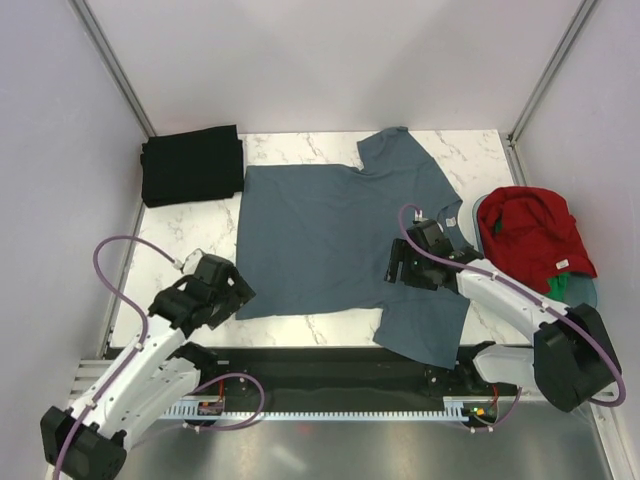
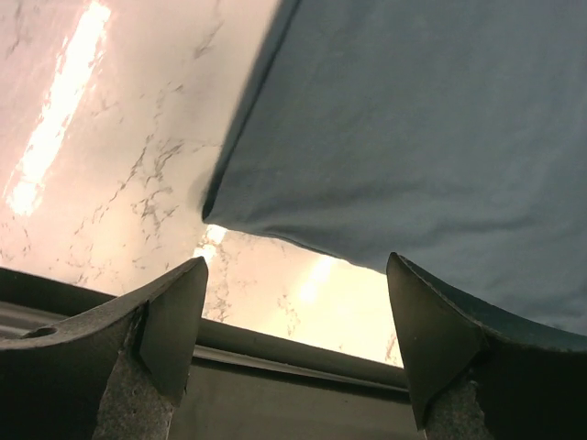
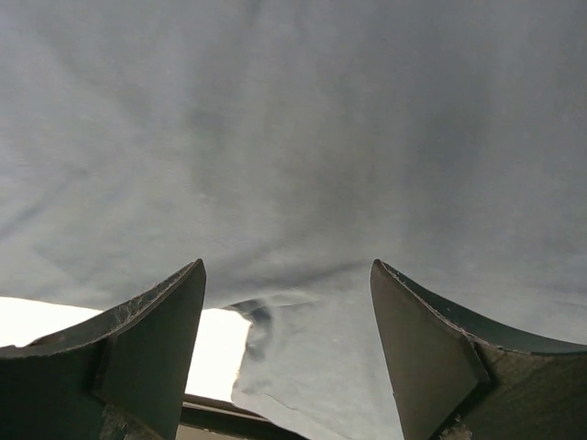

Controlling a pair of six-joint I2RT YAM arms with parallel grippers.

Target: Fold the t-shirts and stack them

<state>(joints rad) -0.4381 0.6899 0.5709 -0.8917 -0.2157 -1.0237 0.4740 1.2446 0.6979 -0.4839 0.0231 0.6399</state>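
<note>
Seeing slate blue-grey tee (image 1: 320, 235) spread flat mid-table (image 1: 300, 330), hem to the left, collar to the right. Left gripper (image 1: 240, 292) at near hem corner, jaws spread wide and empty, cloth edge just ahead in wrist view. Right gripper (image 1: 392, 262) over the cloth by near sleeve's armpit, likewise spread, gripping nothing. Black tee (image 1: 192, 165) folded at far-left corner. Red tee (image 1: 530, 235) heaped at right edge, bit of green tee (image 1: 568, 288) beneath.
</note>
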